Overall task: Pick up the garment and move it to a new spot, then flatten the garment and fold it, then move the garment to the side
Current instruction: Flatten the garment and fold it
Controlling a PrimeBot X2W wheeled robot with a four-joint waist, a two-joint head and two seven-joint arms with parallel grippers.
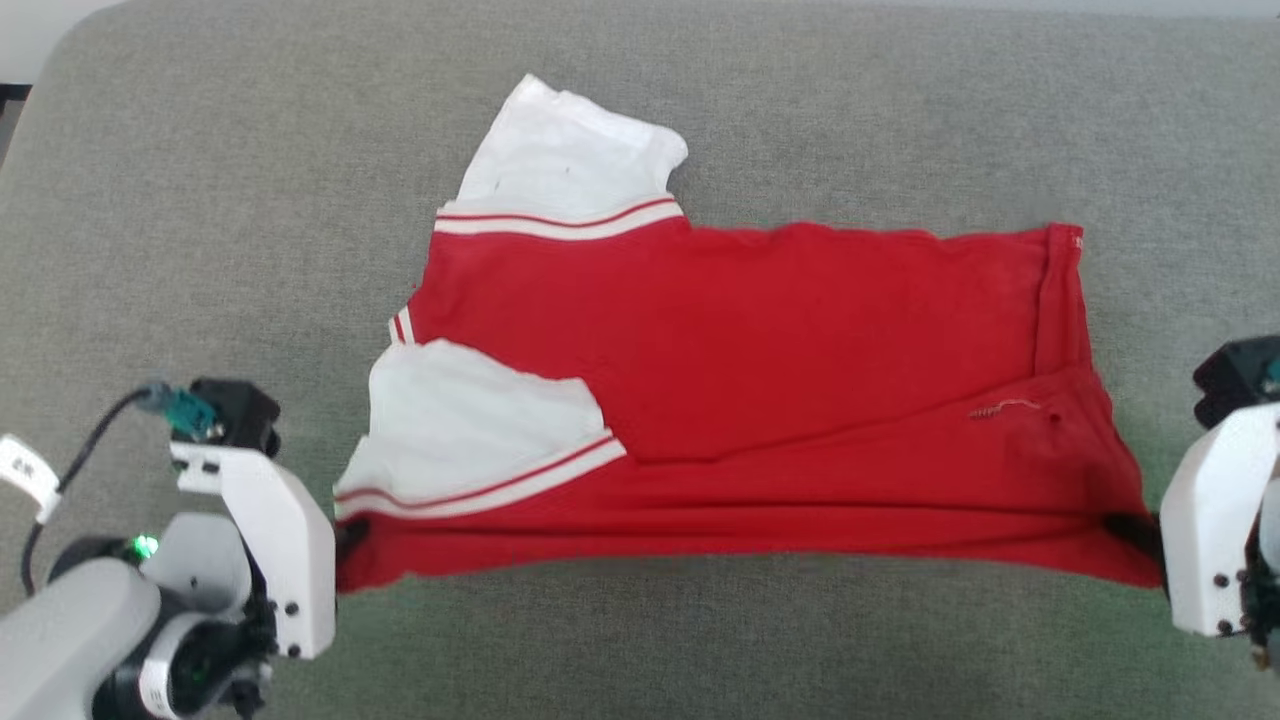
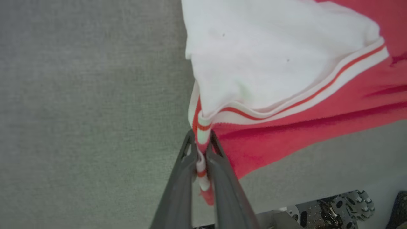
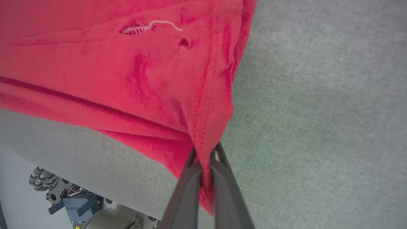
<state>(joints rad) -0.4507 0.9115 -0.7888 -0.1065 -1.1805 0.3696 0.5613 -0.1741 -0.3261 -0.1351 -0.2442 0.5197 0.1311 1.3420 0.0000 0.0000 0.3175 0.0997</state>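
Note:
The red garment (image 1: 760,340) lies sideways on the grey table, back side up, with no numerals showing. One white sleeve (image 1: 565,165) points to the far side and the other white sleeve (image 1: 470,430) is folded over the red body. My left gripper (image 1: 350,540) is shut on the garment (image 2: 286,63) at its near left corner, pinching striped trim and red cloth. At the near right corner my right gripper (image 1: 1130,530) is shut on the red hem of the garment (image 3: 111,70). The near edge hangs stretched between both grippers, slightly raised.
The grey fabric-covered table (image 1: 200,200) reaches past the garment on every side, with its near edge (image 3: 79,187) close to the grippers. Below that edge the robot's wheeled base (image 3: 63,194) shows. A small hole and a loose white thread (image 3: 152,27) mark the red cloth.

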